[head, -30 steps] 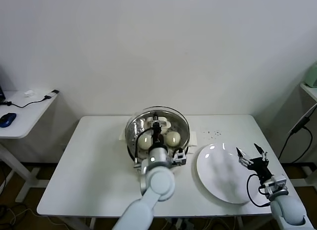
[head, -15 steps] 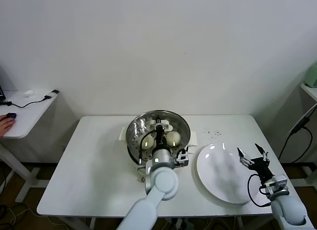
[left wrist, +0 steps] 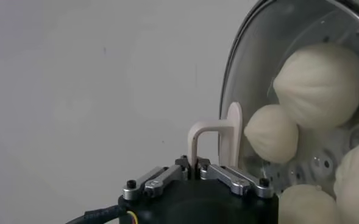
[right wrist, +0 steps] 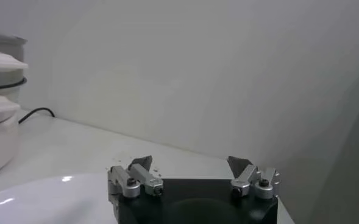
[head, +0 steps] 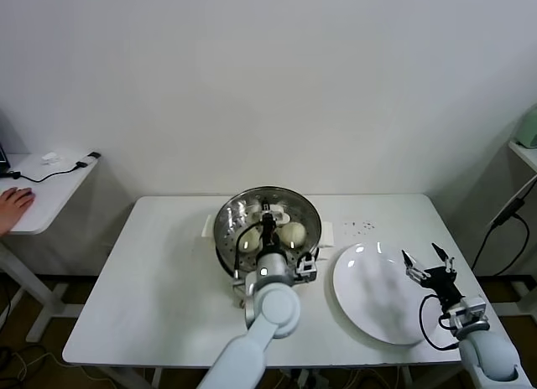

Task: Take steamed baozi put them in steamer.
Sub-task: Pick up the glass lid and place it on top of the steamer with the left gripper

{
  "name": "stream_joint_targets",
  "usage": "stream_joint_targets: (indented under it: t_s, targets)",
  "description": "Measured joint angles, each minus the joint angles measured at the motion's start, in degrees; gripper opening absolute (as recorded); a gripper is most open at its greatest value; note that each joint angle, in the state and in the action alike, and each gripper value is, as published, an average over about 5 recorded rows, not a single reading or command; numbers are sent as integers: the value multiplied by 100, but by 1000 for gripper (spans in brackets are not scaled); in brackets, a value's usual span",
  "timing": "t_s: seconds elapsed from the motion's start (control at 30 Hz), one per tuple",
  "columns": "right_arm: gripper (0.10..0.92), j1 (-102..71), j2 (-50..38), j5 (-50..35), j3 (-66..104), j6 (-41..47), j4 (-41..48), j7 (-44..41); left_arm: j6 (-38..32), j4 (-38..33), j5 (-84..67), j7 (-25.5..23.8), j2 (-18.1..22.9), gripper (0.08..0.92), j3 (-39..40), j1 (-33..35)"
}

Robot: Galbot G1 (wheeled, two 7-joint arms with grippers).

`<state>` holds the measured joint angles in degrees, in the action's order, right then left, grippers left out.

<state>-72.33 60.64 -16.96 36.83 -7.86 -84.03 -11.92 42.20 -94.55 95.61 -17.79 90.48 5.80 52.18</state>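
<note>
Against the frame a second earlier, the glass lid seen tilted over the steamer point(head: 268, 225) is gone, and the pot stands uncovered just below frame centre. A bare human hand point(head: 14, 206) has appeared at the left edge on the side desk point(head: 46, 192).

The left hand point(head: 267, 224) is clenched, fingers point(left wrist: 213, 143) closed on a white handle, poised over the steamer's near rim. The steamed baozi point(left wrist: 318, 76) lie inside on the perforated floor, directly beyond the fingertips and apart from them.

The right hand point(head: 428, 264) is released, jaws spread, hovering at lower right over the far edge of the white plate point(head: 373, 293) on the counter point(head: 159, 280).

No legible writing seen.
</note>
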Motion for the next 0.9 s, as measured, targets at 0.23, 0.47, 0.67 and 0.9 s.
stream_joint_targets:
  t_s: [0.23, 0.47, 0.67, 0.9]
  targets:
    - [823, -1, 12, 10, 3, -3, -1, -4, 0, 50, -8, 85, -4, 147, 4, 16]
    - [823, -1, 9, 15, 22, -3, -3, -8, -2, -50, -8, -2, -104, 206, 60, 54]
    - [823, 2, 11, 20, 30, 0, 2, -14, -4, -283, -33, -156, -275, 377, 134, 119]
    - [823, 13, 15, 31, 30, 26, 0, -16, -3, -721, -173, -284, -579, 585, 234, 223]
